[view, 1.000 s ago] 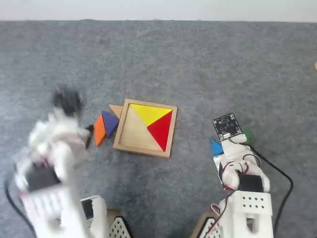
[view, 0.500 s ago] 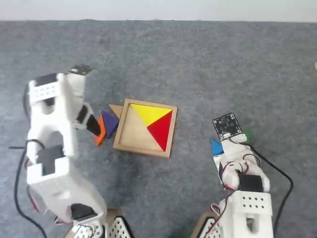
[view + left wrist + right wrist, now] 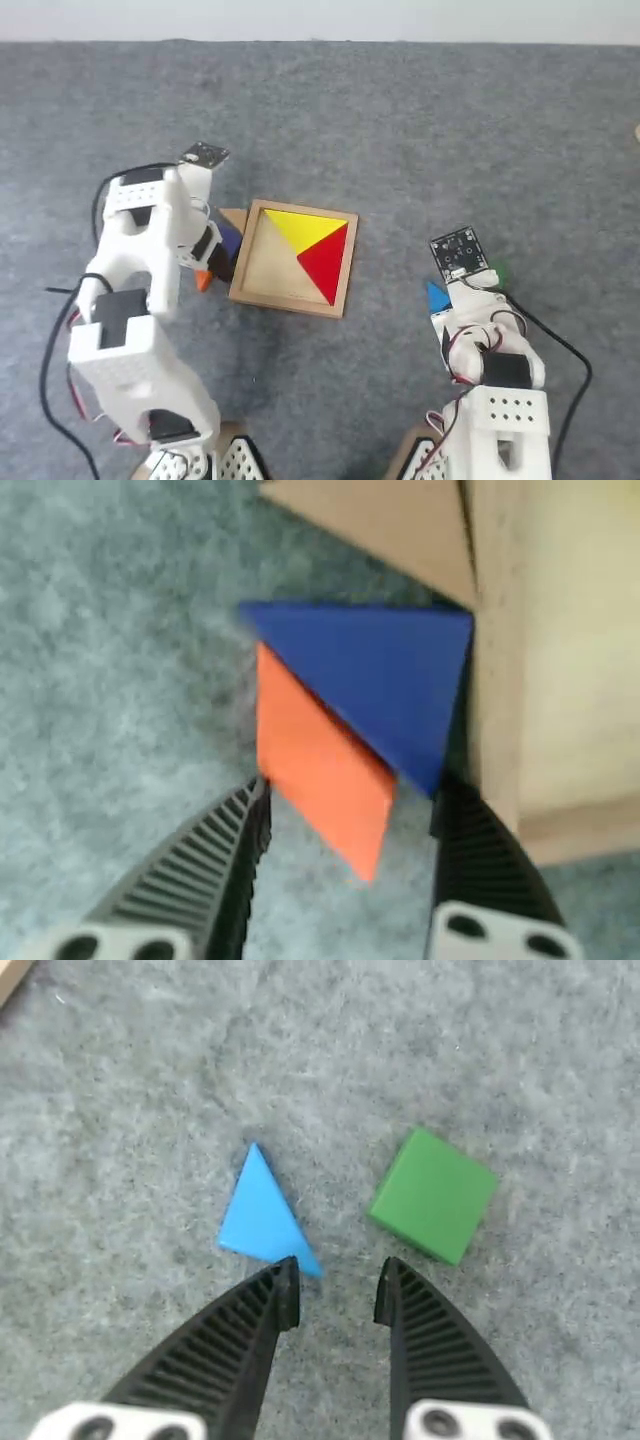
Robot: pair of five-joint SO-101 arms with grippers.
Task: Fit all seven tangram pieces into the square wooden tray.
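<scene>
The square wooden tray [image 3: 241, 279] lies at the table's middle with a yellow triangle [image 3: 301, 228] and a red triangle [image 3: 327, 262] fitted in it. Against its left side lie a dark blue triangle [image 3: 385, 670], an orange piece [image 3: 320, 770] edge to edge with it, and a tan piece [image 3: 380, 520]. My left gripper [image 3: 350, 820] hangs open just over the orange and dark blue pieces, one finger on each side. My right gripper [image 3: 335, 1285] is open above the carpet, between a light blue triangle [image 3: 262, 1215] and a green square [image 3: 433, 1196].
Grey carpet covers the table. The left arm [image 3: 140, 270] stands left of the tray, the right arm [image 3: 480, 350] at the lower right. Open carpet lies behind the tray and between the arms.
The left arm has swung in from the far left toward the tray, and now covers much of the orange and dark blue pieces. The right arm has kept still.
</scene>
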